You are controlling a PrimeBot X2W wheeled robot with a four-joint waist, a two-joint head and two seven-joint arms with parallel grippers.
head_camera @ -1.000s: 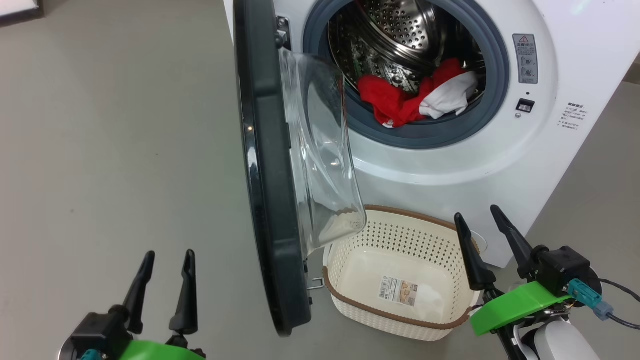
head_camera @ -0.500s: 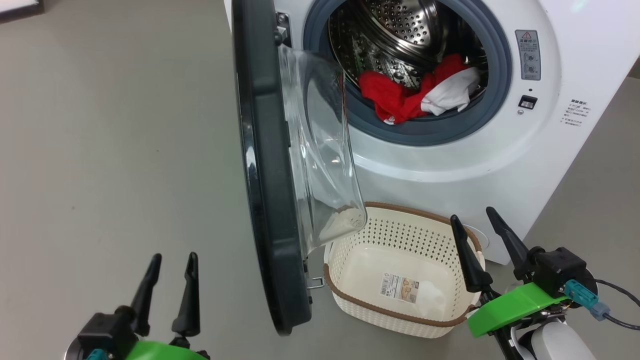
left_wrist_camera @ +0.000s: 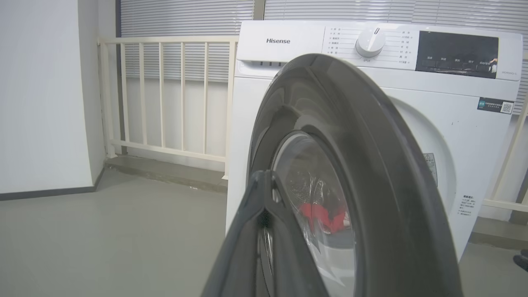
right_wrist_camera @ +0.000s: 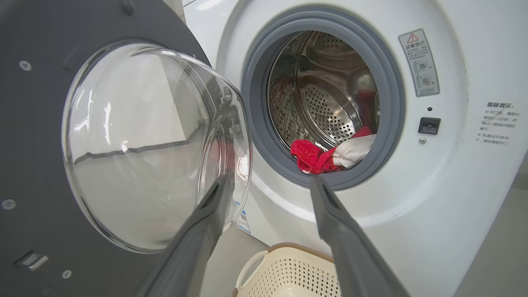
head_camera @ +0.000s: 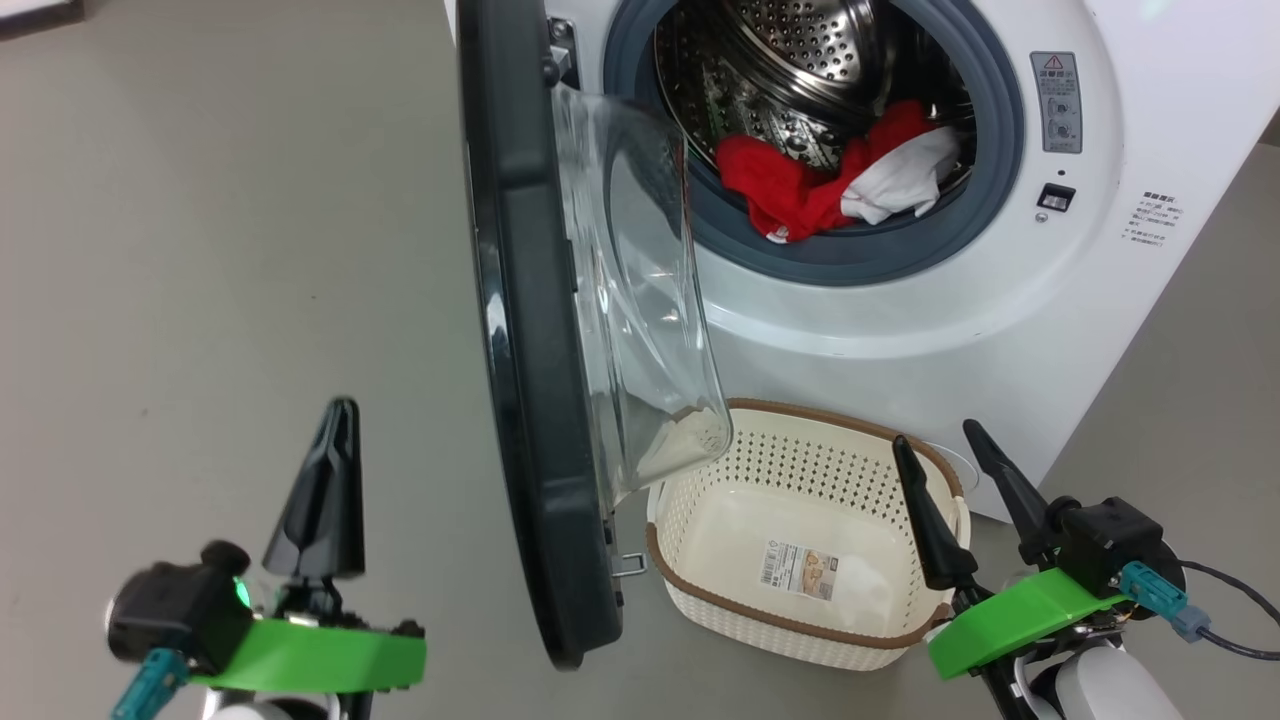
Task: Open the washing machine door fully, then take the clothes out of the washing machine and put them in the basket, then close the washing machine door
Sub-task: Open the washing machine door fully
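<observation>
Door (head_camera: 520, 350) open, left end effector (head_camera: 340, 410) closed, forward-pointing

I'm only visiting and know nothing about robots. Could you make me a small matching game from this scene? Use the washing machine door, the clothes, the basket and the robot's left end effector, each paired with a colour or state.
Things:
1. washing machine door
2. clothes
3. basket
4. left end effector

Colour or state:
A. shut
B. red and white
C. swung open
D. cream with a brown rim

Pairs: 1-C, 2-B, 3-D, 4-A
</observation>
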